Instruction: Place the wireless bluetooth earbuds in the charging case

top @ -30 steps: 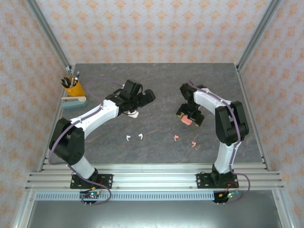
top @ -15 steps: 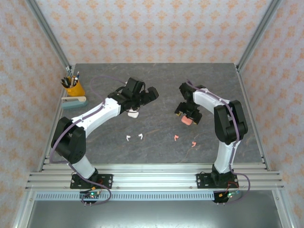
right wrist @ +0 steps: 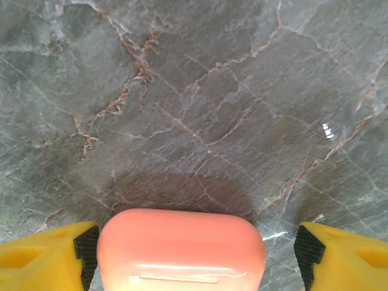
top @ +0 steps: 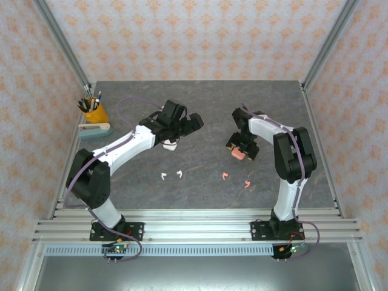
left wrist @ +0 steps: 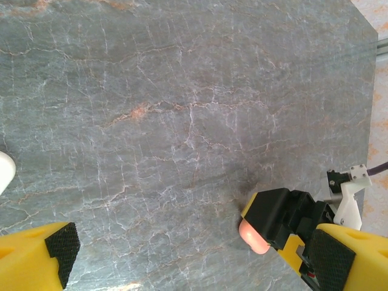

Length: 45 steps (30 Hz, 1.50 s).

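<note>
A salmon-pink charging case (right wrist: 182, 248) lies shut on the table between the jaws of my right gripper (right wrist: 197, 251). The left pad (right wrist: 86, 247) is against the case and the right pad (right wrist: 305, 250) stands a little off it, so the gripper is open. From above, that right gripper (top: 241, 150) is over the pink case (top: 239, 154). My left gripper (top: 187, 125) hovers open and holds nothing, just beyond a white case (top: 170, 144). Two white earbuds (top: 163, 176) (top: 180, 174) and two pink earbuds (top: 225, 176) (top: 247, 183) lie loose nearer the bases.
A yellow pen cup (top: 94, 112) and a stapler-like object (top: 94, 130) sit at the table's left edge. In the left wrist view the white case (left wrist: 5, 171) peeks in at the left edge, and the right gripper with the pink case (left wrist: 253, 236) is lower right.
The right gripper's jaws have narrowed around the pink case. The left gripper has drifted slightly right, away from above the white case.
</note>
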Tool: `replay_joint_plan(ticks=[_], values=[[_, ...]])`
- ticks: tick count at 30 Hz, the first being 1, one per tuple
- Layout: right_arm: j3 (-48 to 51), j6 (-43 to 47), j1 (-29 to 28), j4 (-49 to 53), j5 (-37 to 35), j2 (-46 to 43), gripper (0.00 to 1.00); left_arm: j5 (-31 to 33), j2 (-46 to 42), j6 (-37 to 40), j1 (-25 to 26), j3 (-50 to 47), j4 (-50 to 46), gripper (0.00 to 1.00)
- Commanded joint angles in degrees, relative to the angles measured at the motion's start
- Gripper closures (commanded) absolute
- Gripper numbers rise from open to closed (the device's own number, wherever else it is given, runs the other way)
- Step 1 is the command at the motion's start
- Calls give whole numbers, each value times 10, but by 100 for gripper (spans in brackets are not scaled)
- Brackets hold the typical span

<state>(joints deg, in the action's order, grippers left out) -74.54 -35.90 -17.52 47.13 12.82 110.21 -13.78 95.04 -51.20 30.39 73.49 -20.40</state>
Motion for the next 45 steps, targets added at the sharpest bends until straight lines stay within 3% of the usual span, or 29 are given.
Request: replay_joint_plan(ticks=[1,21,32,41,45], values=[[10,-2,2,-8,10,8,16,1,4,-8,7,24,-19,0],[12,-1,-3,-4,2,8,31,5,12,-6,16,29,-36,0],[10,-7,-10,-9,13,8,43,70,8,3,27,23,-82,0],[3,-20,-15,-2,21,-12,45,25,34,6,28,29,-60,0],[-3,-36,-15,-6,34,-25,46,-20,41,7,27,7,13,0]])
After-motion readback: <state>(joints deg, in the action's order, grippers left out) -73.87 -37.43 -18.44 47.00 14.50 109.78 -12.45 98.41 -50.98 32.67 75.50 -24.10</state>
